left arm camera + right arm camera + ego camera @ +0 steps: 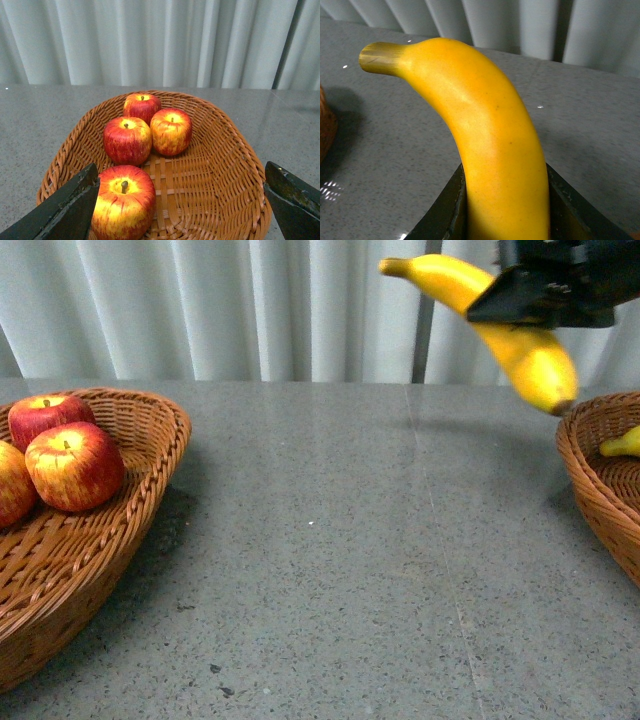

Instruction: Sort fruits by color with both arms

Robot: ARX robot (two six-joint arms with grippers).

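Note:
My right gripper [520, 302] is shut on a long yellow banana [450, 280] and holds it high above the table at the far right. In the right wrist view the banana [490, 140] rises out of my right gripper [505, 205], wedged between both black fingers [445, 210]. Several red apples streaked with yellow, one nearest [123, 202], lie in a wicker basket [225, 165]. My left gripper [180, 200] hangs open above that basket, jaws wide apart and holding nothing. The front view shows three of these apples [75, 465] at the left; the left gripper is outside that view.
The left wicker basket [150, 490] stands at the table's left edge. A second wicker basket [600, 490] at the right edge holds another banana [622, 445]. Grey speckled tabletop [330, 560] lies between them. A pale curtain [250, 300] hangs behind.

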